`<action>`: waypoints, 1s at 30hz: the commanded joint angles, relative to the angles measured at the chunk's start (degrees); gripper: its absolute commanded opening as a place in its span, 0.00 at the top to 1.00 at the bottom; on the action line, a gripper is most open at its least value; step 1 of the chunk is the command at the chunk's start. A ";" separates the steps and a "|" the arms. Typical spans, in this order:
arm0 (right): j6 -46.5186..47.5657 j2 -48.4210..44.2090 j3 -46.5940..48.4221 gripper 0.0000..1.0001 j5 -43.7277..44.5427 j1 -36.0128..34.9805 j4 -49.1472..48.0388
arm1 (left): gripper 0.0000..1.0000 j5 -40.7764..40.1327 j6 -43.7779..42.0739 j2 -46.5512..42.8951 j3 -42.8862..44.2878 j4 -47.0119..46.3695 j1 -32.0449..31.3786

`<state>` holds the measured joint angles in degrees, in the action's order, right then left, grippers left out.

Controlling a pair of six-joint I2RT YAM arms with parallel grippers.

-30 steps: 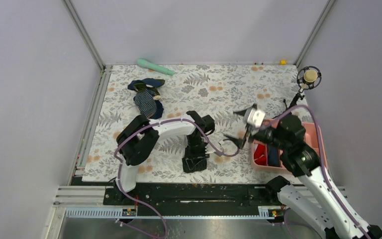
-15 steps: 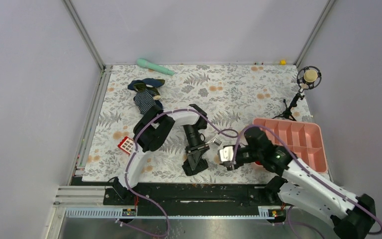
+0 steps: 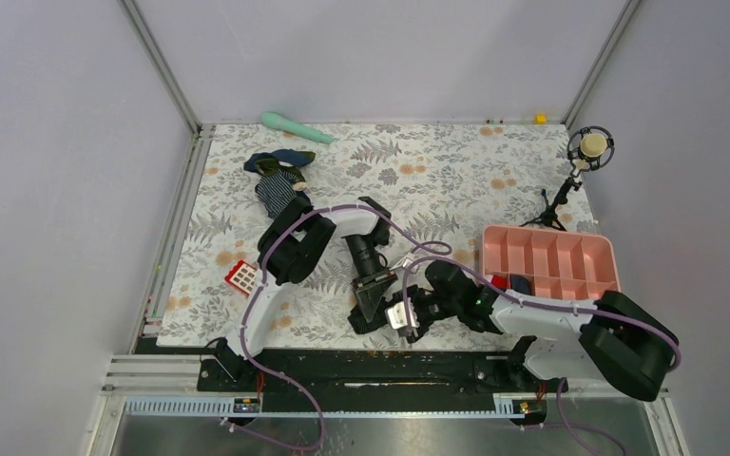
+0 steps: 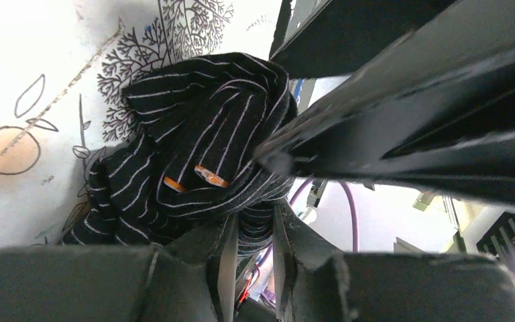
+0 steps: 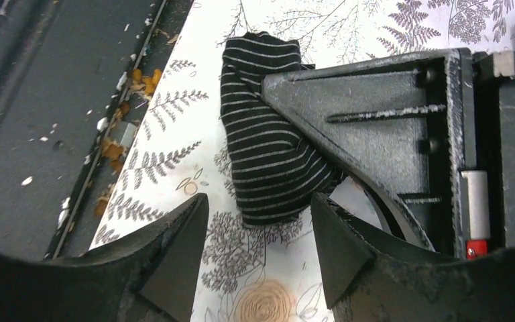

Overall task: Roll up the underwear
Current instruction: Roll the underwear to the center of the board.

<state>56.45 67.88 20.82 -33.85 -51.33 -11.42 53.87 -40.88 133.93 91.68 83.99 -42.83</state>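
The underwear is a bunched black roll with thin white stripes and small orange tags, lying near the table's front edge. In the left wrist view the underwear fills the middle, and my left gripper is shut on a fold of it. My left gripper points down at the roll from behind. My right gripper lies low just to the roll's right. In the right wrist view the underwear ends right at the tips of my right gripper, which stands open. The left gripper holds the roll from behind.
A pink divided tray at the right holds a red roll and a dark one. A red keypad lies left of the left arm. A navy striped garment, a mint-green tool and a microphone stand sit farther back. The black rail borders the front edge.
The right arm swung down from beside the pink tray to the underwear at the front edge, its jaws narrowing on the way. The left arm shifted slightly and kept its grip.
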 commanded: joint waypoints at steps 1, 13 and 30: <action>-0.88 5.52 1.05 0.34 0.97 -1.89 -12.62 | 1.00 -0.90 -3.66 2.45 1.44 -4.56 0.44; -2.00 15.70 3.59 0.32 5.70 -6.19 -20.70 | 1.00 0.39 -4.42 2.98 2.05 -3.53 1.83; 2.45 19.09 17.25 1.00 2.57 -6.76 9.26 | 0.71 0.14 27.16 -8.26 -6.77 -27.72 9.70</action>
<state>56.60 84.93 33.08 -25.67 -57.12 -11.46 53.67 -33.12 133.69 89.23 83.26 -37.74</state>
